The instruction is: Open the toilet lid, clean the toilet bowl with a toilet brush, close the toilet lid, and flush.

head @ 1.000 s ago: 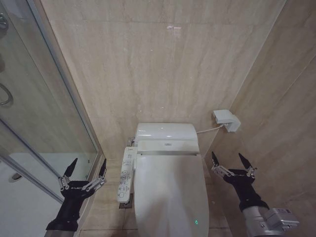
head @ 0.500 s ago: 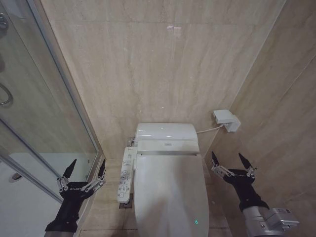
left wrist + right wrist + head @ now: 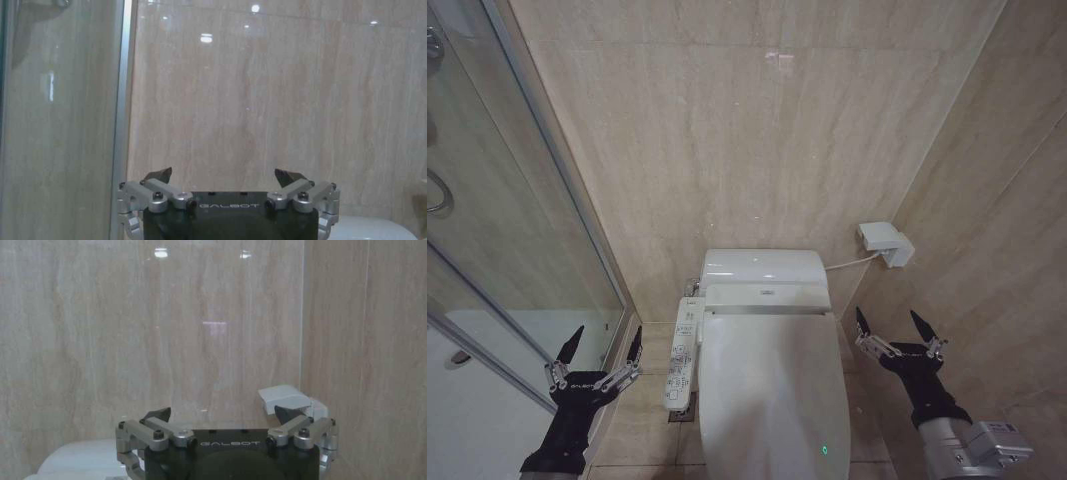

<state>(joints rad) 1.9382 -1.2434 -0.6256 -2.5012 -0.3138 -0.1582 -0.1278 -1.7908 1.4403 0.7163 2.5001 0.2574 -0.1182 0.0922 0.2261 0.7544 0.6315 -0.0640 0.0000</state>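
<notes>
The white toilet lid (image 3: 772, 395) lies shut over the toilet bowl, which is hidden beneath it. A white button panel (image 3: 684, 353) runs along the toilet's left side. My left gripper (image 3: 605, 341) hangs open to the left of the panel, beside the glass shower wall, holding nothing. To the right of the lid my right gripper (image 3: 893, 325) is open too, close to the right wall. In the left wrist view my left gripper (image 3: 224, 174) faces the back wall; in the right wrist view my right gripper (image 3: 224, 412) does the same. The toilet brush is out of view.
A glass shower partition (image 3: 517, 240) with a metal frame stands on the left. A white wall box (image 3: 885, 243) with a cable sits above the tank (image 3: 763, 267) at the right. Tiled walls close in at the back and right; the gaps beside the toilet are narrow.
My left gripper has stayed in place. The right arm and the toilet are unchanged.
</notes>
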